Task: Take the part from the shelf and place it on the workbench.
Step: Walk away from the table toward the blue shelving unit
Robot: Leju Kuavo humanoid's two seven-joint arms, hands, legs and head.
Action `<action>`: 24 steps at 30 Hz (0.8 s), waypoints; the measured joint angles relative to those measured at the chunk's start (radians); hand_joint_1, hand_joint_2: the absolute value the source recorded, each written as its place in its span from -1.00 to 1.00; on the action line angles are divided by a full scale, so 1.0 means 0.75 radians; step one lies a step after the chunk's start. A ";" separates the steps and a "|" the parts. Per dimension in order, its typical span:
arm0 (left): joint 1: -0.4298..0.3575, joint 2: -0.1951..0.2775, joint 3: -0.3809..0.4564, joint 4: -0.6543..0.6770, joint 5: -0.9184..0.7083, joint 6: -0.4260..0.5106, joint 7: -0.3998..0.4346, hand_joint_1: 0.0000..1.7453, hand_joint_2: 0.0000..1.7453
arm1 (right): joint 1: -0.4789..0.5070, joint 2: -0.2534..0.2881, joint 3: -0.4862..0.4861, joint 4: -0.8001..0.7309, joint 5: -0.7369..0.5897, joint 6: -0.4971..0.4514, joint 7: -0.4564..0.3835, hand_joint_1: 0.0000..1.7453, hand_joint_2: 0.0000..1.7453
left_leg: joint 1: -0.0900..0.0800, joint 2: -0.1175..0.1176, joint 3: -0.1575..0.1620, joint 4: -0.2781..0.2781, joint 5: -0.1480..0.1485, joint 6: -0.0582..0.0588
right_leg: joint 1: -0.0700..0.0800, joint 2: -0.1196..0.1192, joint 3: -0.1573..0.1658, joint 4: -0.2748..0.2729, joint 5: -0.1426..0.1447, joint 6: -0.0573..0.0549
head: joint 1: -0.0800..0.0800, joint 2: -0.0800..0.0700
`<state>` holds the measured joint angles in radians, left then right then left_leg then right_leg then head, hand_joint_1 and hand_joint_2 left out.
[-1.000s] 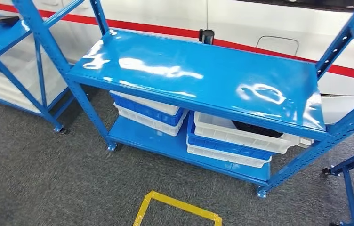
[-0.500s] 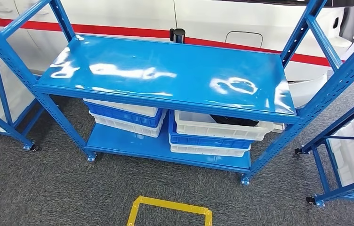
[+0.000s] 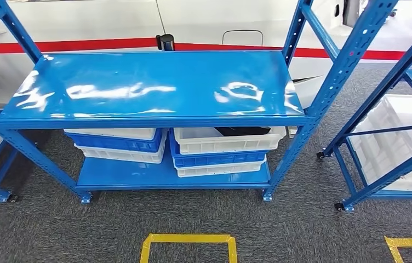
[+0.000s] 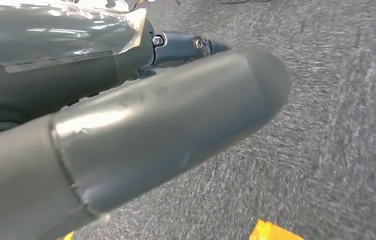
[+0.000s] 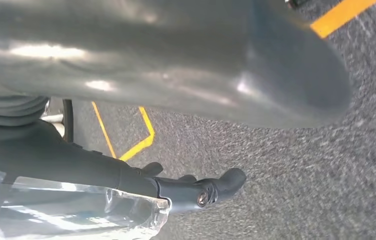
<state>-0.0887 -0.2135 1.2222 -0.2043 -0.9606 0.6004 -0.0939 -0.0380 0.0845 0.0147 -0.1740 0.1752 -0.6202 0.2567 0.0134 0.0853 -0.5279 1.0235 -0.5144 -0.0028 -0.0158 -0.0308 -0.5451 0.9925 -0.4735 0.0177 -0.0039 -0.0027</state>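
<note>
Fingers of both my hands hang loose, gripping nothing.
Left hand (image 4: 141,135), right hand (image 5: 176,75) above grey carpet (image 4: 346,125); blue shelf (image 3: 154,87) ahead.

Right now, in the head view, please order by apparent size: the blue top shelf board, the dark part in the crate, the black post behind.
1. blue top shelf board
2. dark part, partly hidden in its white crate
3. black post, farther away, so only apparently smallest

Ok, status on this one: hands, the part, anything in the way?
Left hand and right hand hanging over carpet, holding nothing. Dark part in the top white bin, lower right of blue shelf. Upper deck overhangs it.
</note>
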 joint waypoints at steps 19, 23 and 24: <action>0.002 0.009 0.000 0.000 -0.003 -0.009 -0.087 -1.00 -1.00 | -0.001 0.002 0.005 0.000 0.055 -0.008 0.058 -1.00 -1.00 | -0.011 -0.143 -0.023 -0.013 0.035 0.023 | 0.015 0.133 -0.011 0.006 0.001 -0.004 | -0.002 0.000; 0.002 0.010 0.000 0.000 -0.012 -0.021 -0.096 -1.00 -1.00 | 0.001 0.002 0.005 0.000 0.044 -0.012 0.058 -1.00 -1.00 | -0.015 -0.143 -0.027 -0.010 0.036 0.029 | 0.011 0.133 -0.003 0.003 0.006 0.004 | -0.002 0.000; 0.002 0.012 0.000 0.000 -0.014 -0.021 -0.097 -1.00 -1.00 | 0.001 0.002 0.005 0.000 0.043 -0.013 0.058 -1.00 -1.00 | -0.016 -0.143 -0.028 -0.007 0.034 0.034 | 0.006 0.133 -0.003 0.001 0.008 0.011 | -0.003 0.000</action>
<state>-0.0872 -0.2045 1.2222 -0.2041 -0.9710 0.5843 -0.1666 -0.0373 0.0859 0.0183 -0.1740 0.2074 -0.6303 0.3006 0.0012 -0.0223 -0.5488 1.0183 -0.4886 0.0225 -0.0110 0.0693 -0.5472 0.9931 -0.4678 0.0260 -0.0058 -0.0027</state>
